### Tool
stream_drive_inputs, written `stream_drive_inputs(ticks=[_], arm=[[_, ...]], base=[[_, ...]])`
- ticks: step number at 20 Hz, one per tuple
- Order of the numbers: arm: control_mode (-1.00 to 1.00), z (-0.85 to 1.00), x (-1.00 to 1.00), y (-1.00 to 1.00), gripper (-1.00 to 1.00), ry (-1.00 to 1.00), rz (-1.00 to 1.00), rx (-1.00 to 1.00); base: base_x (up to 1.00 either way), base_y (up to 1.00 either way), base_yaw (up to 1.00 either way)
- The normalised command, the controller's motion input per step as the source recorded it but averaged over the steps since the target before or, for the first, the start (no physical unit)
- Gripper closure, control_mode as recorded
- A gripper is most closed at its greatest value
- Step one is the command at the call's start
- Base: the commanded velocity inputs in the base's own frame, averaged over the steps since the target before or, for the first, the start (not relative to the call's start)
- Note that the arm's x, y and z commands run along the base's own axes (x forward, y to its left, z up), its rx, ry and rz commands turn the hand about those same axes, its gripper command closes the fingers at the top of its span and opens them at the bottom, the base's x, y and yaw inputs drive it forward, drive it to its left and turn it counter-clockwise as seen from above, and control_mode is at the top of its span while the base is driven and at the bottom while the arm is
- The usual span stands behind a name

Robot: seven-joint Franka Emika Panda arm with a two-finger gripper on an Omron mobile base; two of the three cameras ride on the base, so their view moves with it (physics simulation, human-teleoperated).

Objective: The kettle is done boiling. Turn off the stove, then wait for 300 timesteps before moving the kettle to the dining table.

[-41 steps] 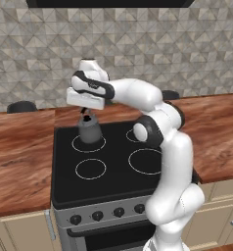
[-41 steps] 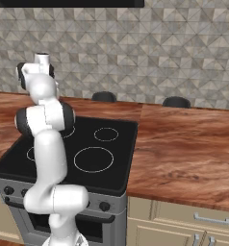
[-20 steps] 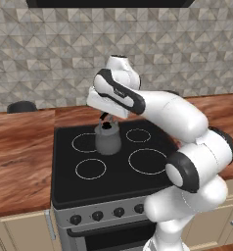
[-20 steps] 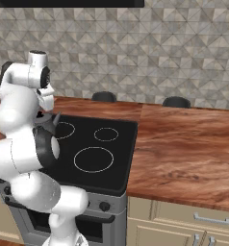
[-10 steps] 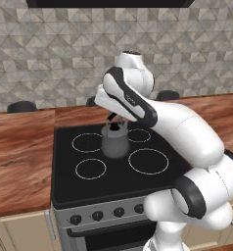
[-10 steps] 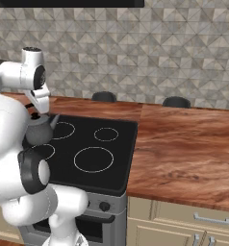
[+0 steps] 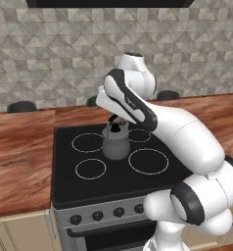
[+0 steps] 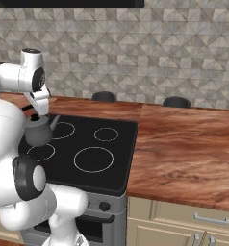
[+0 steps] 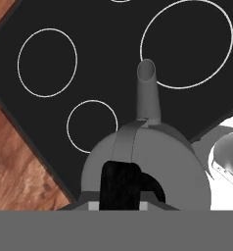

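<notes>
I have the end effector (image 7: 117, 122) clamped on the thin black arched handle of the small squat grey metal kettle (image 7: 115, 143), which hangs above the middle of the black glass cooktop stove (image 7: 113, 179) with white-outlined round burners. In the hand view the kettle (image 9: 145, 162) sits right under the fingers, spout pointing away over the glass. Reddish-brown wood-grain tabletop (image 8: 184, 149) flanks the stove on both sides.
</notes>
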Motion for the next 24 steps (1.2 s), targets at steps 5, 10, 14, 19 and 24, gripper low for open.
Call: stream_drive_inputs(ticks=[5,10,14,19,24], arm=[[-1.00,0.00,-0.02,0.00,1.00,0.00,-0.01,0.00],[1.00,0.00,0.00,0.00,1.00,0.00,0.00,0.00],[1.00,0.00,0.00,0.00,1.00,0.00,0.00,0.00],[1.00,0.00,0.00,0.00,1.00,0.00,0.00,0.00],[1.00,0.00,0.00,0.00,1.00,0.00,0.00,0.00]], base=[[0.00,0.00,0.00],[-0.28,-0.22,-0.08],[-0.48,-0.43,-0.12],[-0.50,-0.49,-0.11],[-0.33,-0.62,-0.07]])
